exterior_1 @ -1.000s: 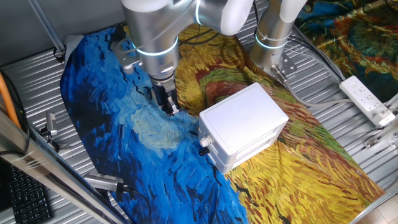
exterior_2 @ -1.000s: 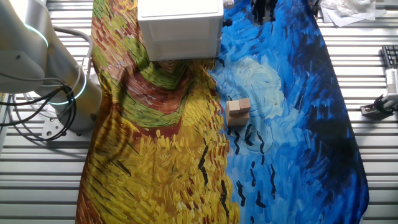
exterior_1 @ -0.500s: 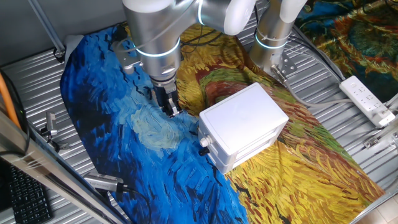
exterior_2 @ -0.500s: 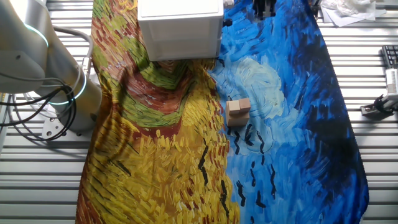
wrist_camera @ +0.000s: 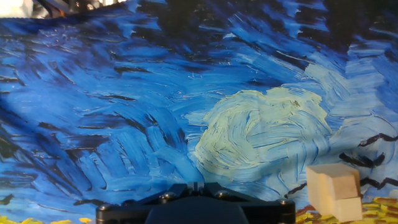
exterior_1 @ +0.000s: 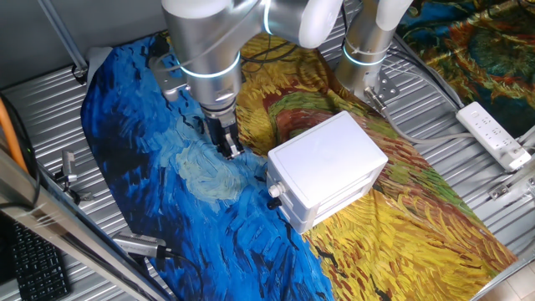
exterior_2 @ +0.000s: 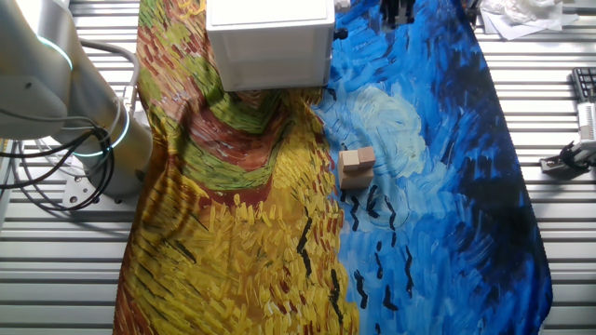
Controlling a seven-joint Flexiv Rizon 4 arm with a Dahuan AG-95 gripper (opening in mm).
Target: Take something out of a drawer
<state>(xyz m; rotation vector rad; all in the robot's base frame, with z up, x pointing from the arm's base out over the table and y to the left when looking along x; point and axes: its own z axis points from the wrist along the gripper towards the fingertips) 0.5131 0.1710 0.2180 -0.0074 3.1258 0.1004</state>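
I see the gripper [exterior_1: 228, 149] poised low over the blue part of the painted cloth [exterior_1: 167, 180], and its fingers are pressed together (they look dark and close in one fixed view). The white cabinet [exterior_1: 326, 170] sits on the cloth to the side, its drawer [exterior_1: 322, 201] pushed in, knob [exterior_1: 273, 191] facing out. A small wooden block [exterior_2: 357, 164] lies on the cloth, apart from the cabinet.

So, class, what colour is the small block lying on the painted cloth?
Light tan, like bare wood. The block shows best in the hand view.
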